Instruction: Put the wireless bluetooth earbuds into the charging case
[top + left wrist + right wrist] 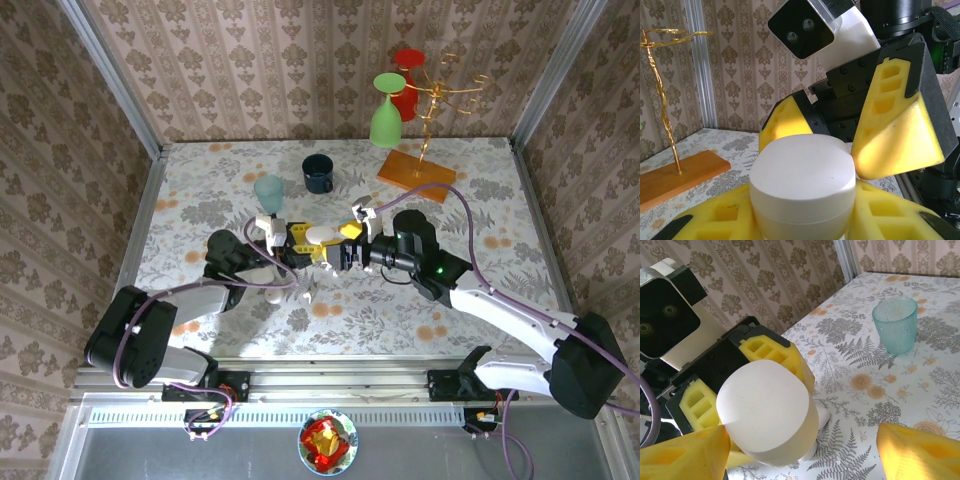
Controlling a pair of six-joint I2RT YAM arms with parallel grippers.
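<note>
Spreading under everything, the flowered table [200, 190] bore a gold rack [430, 100] on an orange board [415, 172] at the back, with a green glass [385, 120] and a red glass [408, 58] hung upside down on it. At the middle the left gripper [800, 222] was clamped on the white charging case [802, 175]. The right gripper [802, 452] faced it with its fingers [900, 125] spread wide, one on either side of the lid. Behind them stood a dark mug [318, 173] and a teal cup [895, 324], apart from both arms. What looked like one earbud [305, 293] lay on the cloth just below the grippers, too small to be sure.
</note>
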